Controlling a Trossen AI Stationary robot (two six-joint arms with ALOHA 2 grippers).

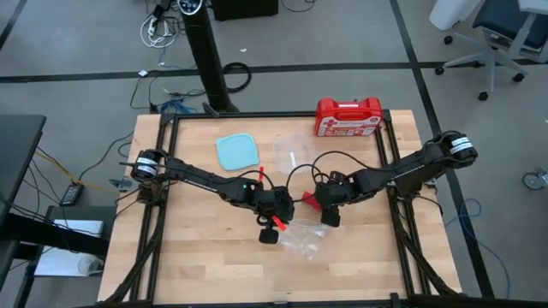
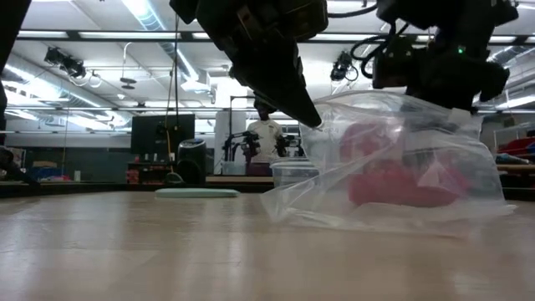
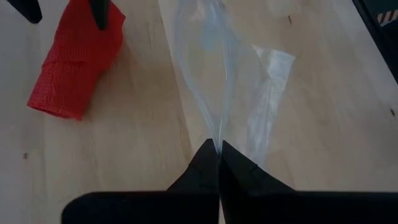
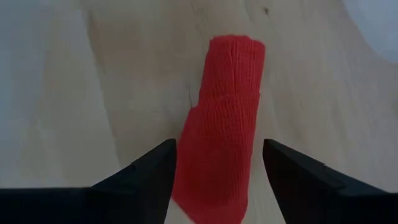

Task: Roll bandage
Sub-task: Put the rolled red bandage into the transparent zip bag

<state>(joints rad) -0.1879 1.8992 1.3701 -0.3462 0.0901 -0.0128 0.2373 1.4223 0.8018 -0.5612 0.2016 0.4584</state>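
Observation:
The bandage (image 4: 224,130), a bright red knitted roll, lies on the wooden table (image 1: 205,248) near its middle; it also shows in the left wrist view (image 3: 71,65). My right gripper (image 4: 217,171) hangs open over it, pointing steeply down, one finger on each side of the roll's near end. Whether a finger touches the roll, I cannot tell. Just left of it, my left gripper (image 3: 219,152) is shut on a clear plastic bag (image 2: 393,167). In the low view the red roll (image 2: 401,180) shows through the bag. My left gripper pinches a gathered edge of the clear bag (image 3: 217,138) between its two fingertips, slanting down from the table's left. That edge is held up off the wood and the film runs away from the fingers in a drawn pleat. The bag's lower part (image 2: 376,219) lies on the table.
A hard red first-aid case (image 1: 348,117) stands at the far right edge. A pale blue square container (image 1: 237,151) lies far left of centre, with clear plastic pieces (image 1: 291,159) beside it. Bare wood lies along the near side.

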